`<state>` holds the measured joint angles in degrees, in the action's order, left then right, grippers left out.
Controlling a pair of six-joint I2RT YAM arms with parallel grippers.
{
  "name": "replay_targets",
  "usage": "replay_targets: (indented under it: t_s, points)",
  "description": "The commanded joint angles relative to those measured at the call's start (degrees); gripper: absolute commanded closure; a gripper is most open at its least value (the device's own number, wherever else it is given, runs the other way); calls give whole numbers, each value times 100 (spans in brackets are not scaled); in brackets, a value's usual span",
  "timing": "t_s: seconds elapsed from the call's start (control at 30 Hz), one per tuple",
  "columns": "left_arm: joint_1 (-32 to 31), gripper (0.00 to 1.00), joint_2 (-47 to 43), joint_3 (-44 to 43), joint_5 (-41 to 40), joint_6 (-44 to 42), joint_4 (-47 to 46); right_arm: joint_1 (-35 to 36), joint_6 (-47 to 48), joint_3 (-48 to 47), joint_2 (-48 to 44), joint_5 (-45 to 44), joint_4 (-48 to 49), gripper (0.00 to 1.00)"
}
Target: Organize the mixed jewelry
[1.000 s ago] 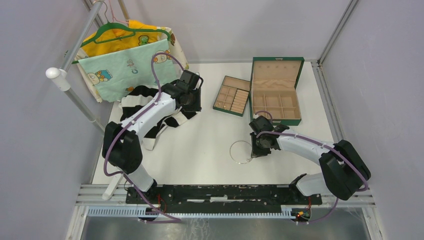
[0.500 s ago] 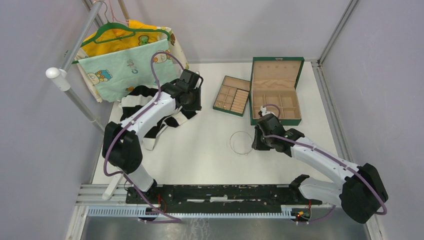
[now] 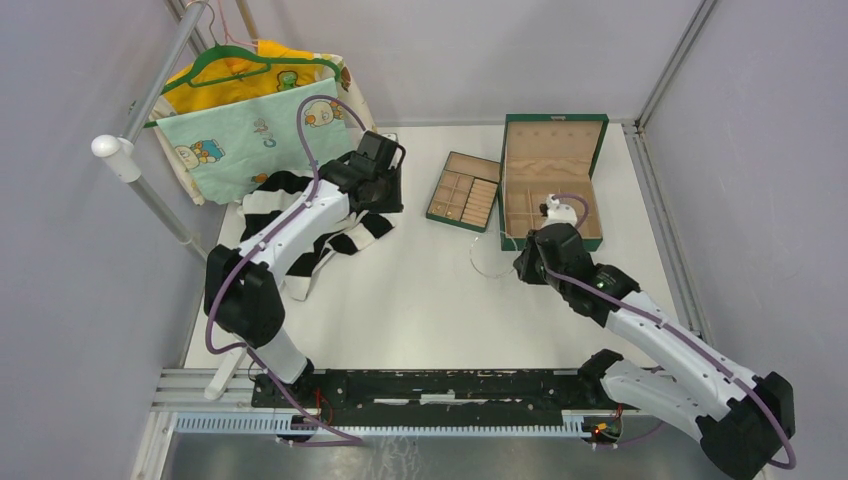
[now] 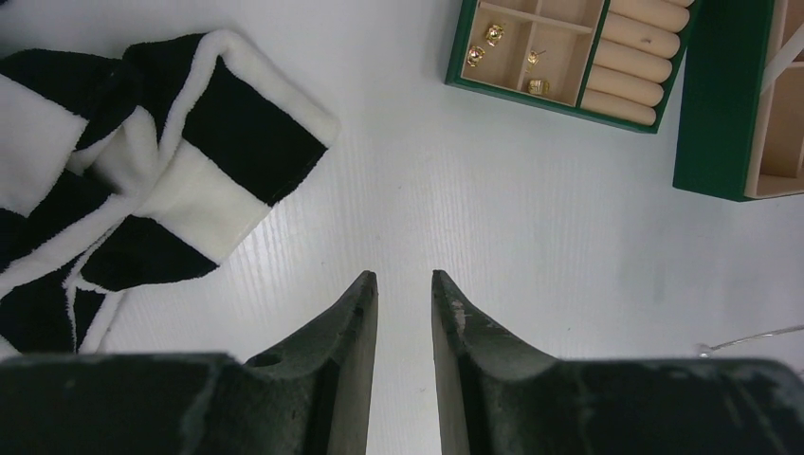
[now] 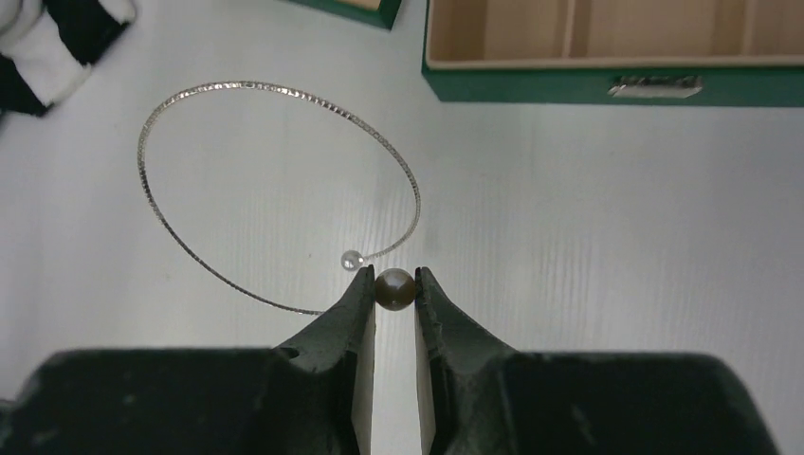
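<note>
Top external: right arm (image 3: 640,320) reaches toward open green jewellery box (image 3: 503,205). Thin silvery wire hoop (image 3: 472,255) at box's near-left corner, likely for deposit. Earlier, hoop sat mid-surface; left arm (image 3: 300,220) barely moved.

Left wrist: left jaws narrow, empty, idle over white surface (image 4: 531,237). Tiny gold pieces (image 4: 493,35) in tan green-rimmed tray (image 4: 458,47).

Right wrist: right jaws pinch hoop's dark end bead (image 5: 393,287), so wire trails free.

Wire hoop (image 5: 248,84): textured shiny metal. Striped cloth (image 4: 190,190): fuzzy. Table (image 4: 531,218): smooth, matt.

White-shelled arms (image 3: 300,225) with black joints (image 3: 245,300), looping purple cables (image 3: 301,125) — dark, perhaps rubbery, tapered pincer fingers (image 4: 351,322).
</note>
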<state>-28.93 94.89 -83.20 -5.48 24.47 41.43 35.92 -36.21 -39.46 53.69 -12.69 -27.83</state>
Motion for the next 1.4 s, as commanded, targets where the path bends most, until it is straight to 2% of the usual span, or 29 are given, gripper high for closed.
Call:
replay_targets:
  t_s: [0.0, 0.1, 0.23, 0.4, 0.73, 1.07, 1.37]
  points:
    - [47, 66, -195, -237, 11, 35, -191, -163, -175, -557, -185, -1094, 105, 100]
    - [49, 66, -166, -239, 115, 49, -220, -643, -64, -768, -3, -1226, 112, 100]
    - [47, 66, -126, -301, 225, 7, -232, -1580, 254, -835, 235, -659, 691, 100]
    - [50, 66, -154, -300, 250, 20, -240, -1986, 570, -1355, 860, -725, 1057, 100]
    - [58, 66, -398, -24, 87, 85, -238, -2229, 808, -2288, 2194, -677, 1894, 100]
    - [59, 66, -439, -37, -85, 190, -203, -2339, 878, -3197, 3417, -475, 2130, 100]
    - [78, 66, -430, -90, -274, 216, -137, -2469, 934, -3614, 4058, -341, 2205, 100]
